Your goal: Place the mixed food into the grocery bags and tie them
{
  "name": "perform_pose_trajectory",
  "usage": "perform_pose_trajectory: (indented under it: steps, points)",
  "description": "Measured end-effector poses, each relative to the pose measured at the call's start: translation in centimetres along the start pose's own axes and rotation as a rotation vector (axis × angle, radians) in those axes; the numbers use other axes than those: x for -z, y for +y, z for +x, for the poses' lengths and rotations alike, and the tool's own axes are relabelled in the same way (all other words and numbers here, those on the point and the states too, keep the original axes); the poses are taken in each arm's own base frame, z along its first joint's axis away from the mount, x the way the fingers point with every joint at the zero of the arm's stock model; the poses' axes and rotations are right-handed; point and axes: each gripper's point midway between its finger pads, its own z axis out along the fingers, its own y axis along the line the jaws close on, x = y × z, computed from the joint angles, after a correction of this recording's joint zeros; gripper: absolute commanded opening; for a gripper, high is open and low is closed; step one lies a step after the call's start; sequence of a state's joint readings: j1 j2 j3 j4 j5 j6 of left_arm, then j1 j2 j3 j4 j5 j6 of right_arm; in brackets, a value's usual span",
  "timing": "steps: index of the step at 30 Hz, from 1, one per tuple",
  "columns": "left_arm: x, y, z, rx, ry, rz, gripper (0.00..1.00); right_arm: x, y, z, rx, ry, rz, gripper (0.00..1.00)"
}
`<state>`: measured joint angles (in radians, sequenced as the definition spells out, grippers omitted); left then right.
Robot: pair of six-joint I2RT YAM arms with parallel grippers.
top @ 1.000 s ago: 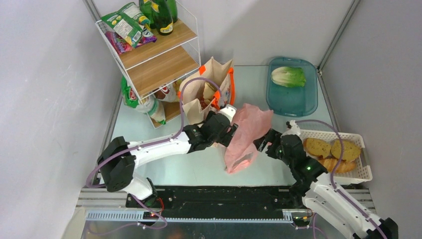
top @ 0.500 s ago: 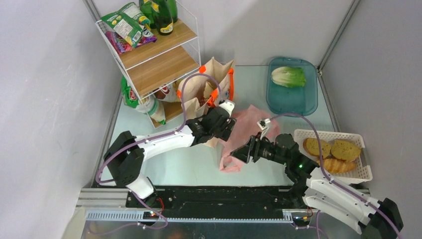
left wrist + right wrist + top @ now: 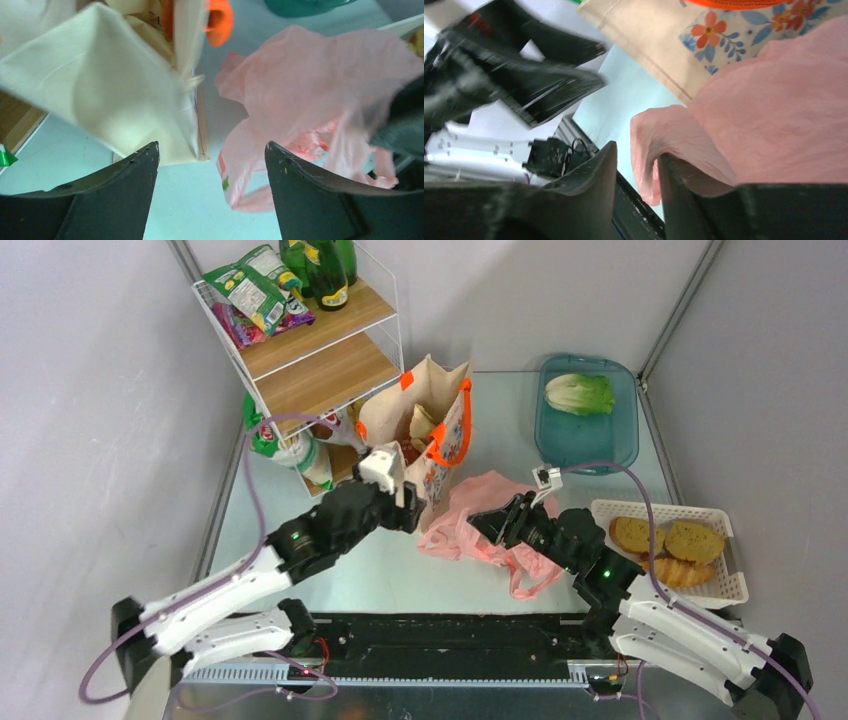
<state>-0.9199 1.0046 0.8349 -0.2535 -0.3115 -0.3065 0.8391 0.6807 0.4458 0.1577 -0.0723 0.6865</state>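
Note:
The pink plastic bag [image 3: 470, 510] lies crumpled on the table in front of the beige floral tote [image 3: 420, 410], which stands upright. My right gripper [image 3: 492, 525] is raised above the table, over the pink bag. In the right wrist view the bag [image 3: 774, 100] drapes over one finger. A fold hangs between the narrowed jaws of the right gripper [image 3: 637, 151], with a gap still showing. My left gripper [image 3: 212, 147] stands wide open and empty over the table, between the tote's corner [image 3: 115, 90] and the pink bag [image 3: 310, 75]. The lettuce [image 3: 580, 393] lies far right. Bread rolls [image 3: 665, 540] lie at the right edge.
The lettuce rests on a teal tray [image 3: 590, 455]. The rolls sit in a white lattice basket [image 3: 660, 508]. A wire shelf [image 3: 310, 350] at the back left holds green bottles [image 3: 325, 270] and snack packets [image 3: 255, 285]. More packets lie by its foot.
My left gripper has drawn back left from the pink bag to the tote's front. The right gripper has risen and moved left over the bag and narrowed its jaws. The bag has slumped and spread.

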Motion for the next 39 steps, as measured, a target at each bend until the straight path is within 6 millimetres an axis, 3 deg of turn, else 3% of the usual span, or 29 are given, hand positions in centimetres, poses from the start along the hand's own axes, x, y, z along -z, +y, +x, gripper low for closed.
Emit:
perform_pose_trajectory:
  steps: [4,9,16,21,26,32,39]
  points:
    - [3.4,0.4,0.2,0.051,-0.087,0.053,0.77,-0.6,-1.7,-0.7,-0.085,-0.048,0.118,0.28]
    - [4.7,-1.9,2.5,0.001,-0.113,0.184,0.69,-0.9,-2.4,-2.1,-0.233,-0.109,0.246,0.24]
    - [4.0,-5.9,6.0,-0.286,-0.073,0.289,0.71,-1.1,-2.4,-3.0,-0.43,-0.133,0.376,0.23]
    - [2.6,-6.9,8.5,-0.554,-0.02,0.254,0.74,-1.0,-2.2,-2.4,-0.495,-0.119,0.391,0.22]
    - [1.9,-6.7,8.3,-0.647,-0.034,0.203,0.74,-0.9,-2.2,-2.2,-0.517,-0.114,0.398,0.22]
    - [1.6,-7.4,6.4,-0.663,-0.115,0.195,0.74,-0.7,-2.0,-2.2,-0.521,-0.113,0.39,0.22]
    - [-0.1,-8.2,8.7,-0.738,-0.058,0.216,0.7,-0.4,-1.5,-2.8,-0.525,-0.127,0.369,0.21]
